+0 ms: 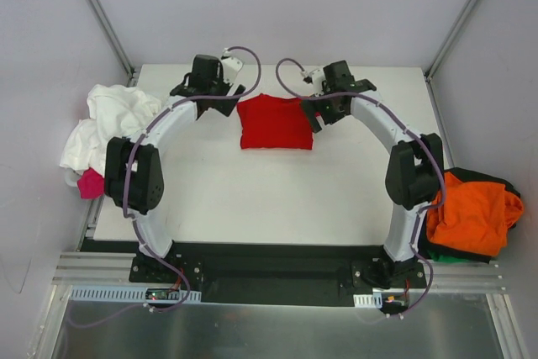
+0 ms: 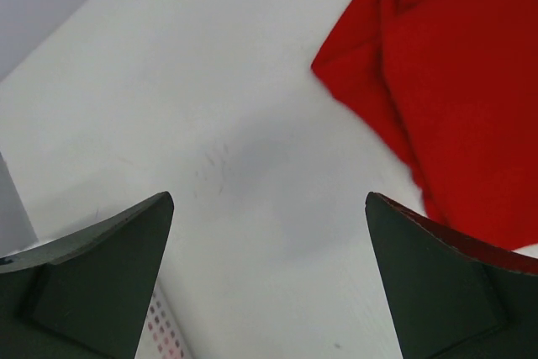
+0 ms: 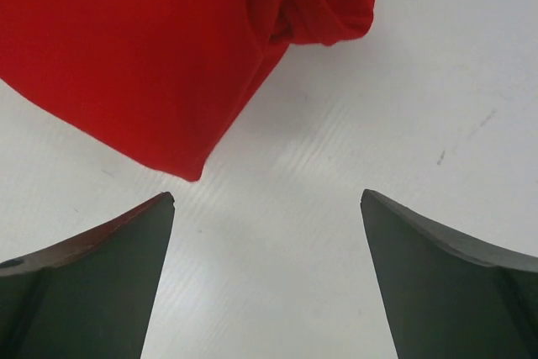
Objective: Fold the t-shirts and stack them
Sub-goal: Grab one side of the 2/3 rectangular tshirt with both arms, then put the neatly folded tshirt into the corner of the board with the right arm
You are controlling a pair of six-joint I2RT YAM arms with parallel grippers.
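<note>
Top external: red t-shirt (image 1: 275, 123) between left claw (image 1: 239, 91) and right claw (image 1: 317, 117).

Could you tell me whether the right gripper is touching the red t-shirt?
Apart. In the right wrist view, a strip of bare table separates the open right gripper from the nearest corner of the red t-shirt.

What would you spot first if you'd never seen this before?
The bright red t-shirt, folded into a neat rectangle at the far middle of the white table. The left gripper and right gripper flank it, both open and empty. Crumpled shirts wait at the table's sides: a white heap on the left, an orange t-shirt on the right.
</note>
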